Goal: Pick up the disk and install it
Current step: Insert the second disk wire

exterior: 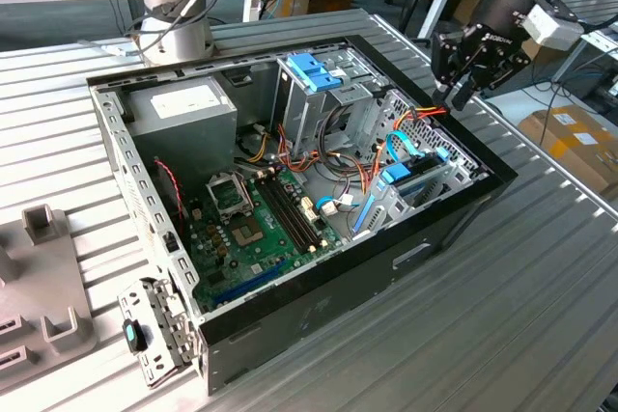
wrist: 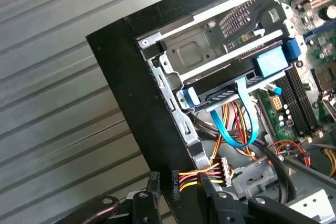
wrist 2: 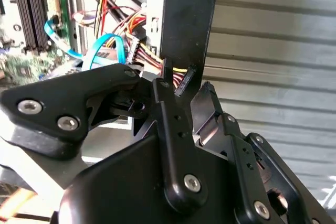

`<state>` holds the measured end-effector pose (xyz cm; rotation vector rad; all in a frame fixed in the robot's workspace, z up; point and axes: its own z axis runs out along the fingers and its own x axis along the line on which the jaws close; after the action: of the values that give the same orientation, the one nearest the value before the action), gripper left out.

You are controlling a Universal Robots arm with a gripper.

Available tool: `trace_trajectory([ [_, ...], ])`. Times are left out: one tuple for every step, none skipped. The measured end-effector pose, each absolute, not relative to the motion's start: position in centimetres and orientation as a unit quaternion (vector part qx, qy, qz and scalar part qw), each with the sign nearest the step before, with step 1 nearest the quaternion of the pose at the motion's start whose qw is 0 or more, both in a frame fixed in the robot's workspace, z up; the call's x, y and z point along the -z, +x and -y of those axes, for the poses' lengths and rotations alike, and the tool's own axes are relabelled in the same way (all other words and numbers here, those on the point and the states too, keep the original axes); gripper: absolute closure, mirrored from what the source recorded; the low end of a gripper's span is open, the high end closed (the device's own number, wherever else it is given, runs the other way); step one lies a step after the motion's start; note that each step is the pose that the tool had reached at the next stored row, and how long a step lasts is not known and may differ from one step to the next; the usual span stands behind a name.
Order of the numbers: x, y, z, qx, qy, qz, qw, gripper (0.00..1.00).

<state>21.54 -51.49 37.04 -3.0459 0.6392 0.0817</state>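
Open computer case [exterior: 319, 335] fills the centre of the exterior view, lying on a ribbed metal table [exterior: 541, 277]; the arm's base [exterior: 174, 7] stands at upper left behind it. Green motherboard [exterior: 256, 229] sits in the lower-left part of the case, grey power supply [exterior: 183, 108] at its upper left, and a tall metal drive cage [exterior: 319, 98] with a blue latch at upper centre.

The disk [exterior: 417, 178] is seated in the lower bay at the case's right end, right of centre in the frame — its light-blue carrier rail [wrist: 273, 60] shows in the first wrist view, a blue data cable [wrist: 236, 129] looping from it.

Gripper [exterior: 463, 79] hangs at upper right, above the case's right wall, apart from the disk. In the second wrist view its fingers [wrist 2: 173, 114] stand part open, a black cable connector showing between them.
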Motion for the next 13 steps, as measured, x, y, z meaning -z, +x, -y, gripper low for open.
trace_trajectory([
  [-37.03, 21.54, 51.49, -0.026, -0.98, -0.195, 0.014, 0.58],
  [-37.02, 21.54, 51.49, -0.026, -0.982, -0.187, 0.014, 0.58],
  [-37.02, 21.54, 51.49, -0.027, -0.983, -0.179, 0.013, 0.58],
  [-37.01, 21.54, 51.49, -0.027, -0.985, -0.168, 0.013, 0.58],
  [-37.01, 21.54, 51.49, -0.027, -0.987, -0.16, 0.013, 0.58],
  [-37.01, 21.54, 51.49, -0.027, -0.987, -0.16, 0.013, 0.58],
  [-37.01, 21.54, 51.49, -0.027, -0.987, -0.16, 0.013, 0.58],
  [-37.01, 21.54, 51.49, -0.027, -0.987, -0.16, 0.013, 0.58],
  [-37.01, 21.54, 51.49, -0.027, -0.987, -0.16, 0.013, 0.58],
  [-37.01, 21.54, 51.49, -0.027, -0.987, -0.16, 0.013, 0.58],
  [-37.0, 21.54, 51.49, -0.027, -0.987, -0.16, 0.013, 0.58],
  [-36.97, 21.53, 51.49, -0.026, -0.987, -0.159, 0.013, 0.58],
  [-36.94, 21.48, 51.48, -0.024, -0.987, -0.159, 0.013, 0.58],
])
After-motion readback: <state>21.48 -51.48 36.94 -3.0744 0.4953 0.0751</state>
